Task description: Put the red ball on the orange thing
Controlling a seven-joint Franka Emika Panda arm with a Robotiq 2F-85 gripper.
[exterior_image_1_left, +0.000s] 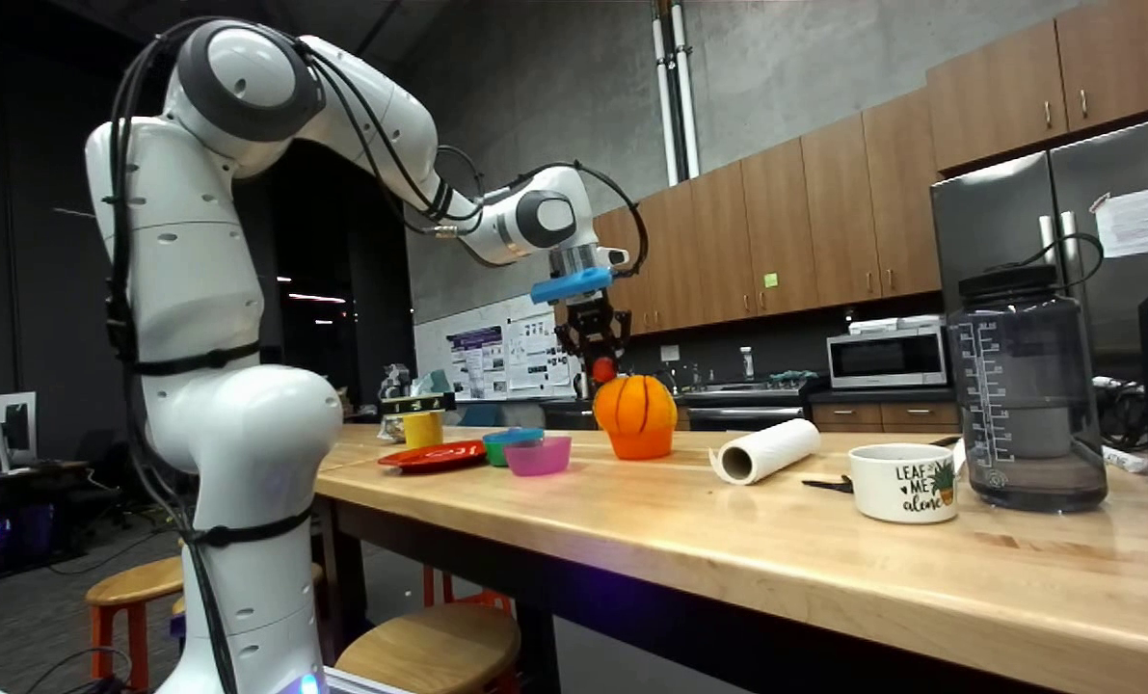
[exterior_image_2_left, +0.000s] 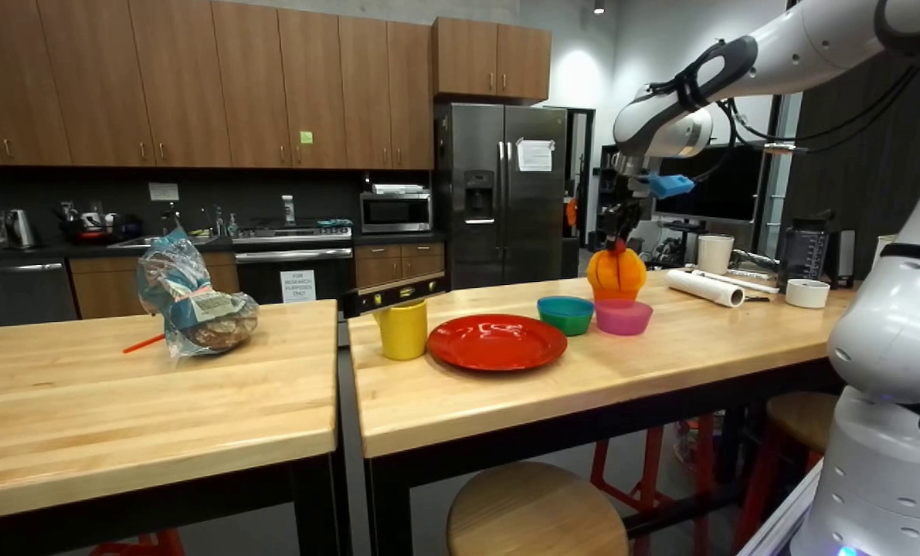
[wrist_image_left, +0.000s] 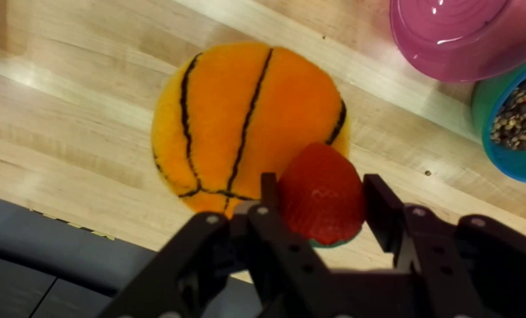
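The red ball [wrist_image_left: 322, 194] is strawberry-shaped with a green edge at its base. My gripper [wrist_image_left: 318, 187] is shut on it, one finger on each side. The orange thing [wrist_image_left: 254, 115] is round and plush with black lines, and lies below and beyond the ball in the wrist view. In both exterior views, the orange thing [exterior_image_1_left: 636, 405] [exterior_image_2_left: 616, 274] sits in an orange cup on the table. The red ball [exterior_image_1_left: 603, 369] [exterior_image_2_left: 620, 245] is at its top, toward one side in an exterior view. I cannot tell whether they touch.
A pink bowl [exterior_image_1_left: 540, 457] and a green bowl [exterior_image_2_left: 565, 316] stand close by; the latter holds seeds in the wrist view [wrist_image_left: 521, 115]. A red plate [exterior_image_2_left: 498, 342] and a yellow mug [exterior_image_2_left: 403, 332] are farther along. A paper roll [exterior_image_1_left: 766, 451] lies on the other side.
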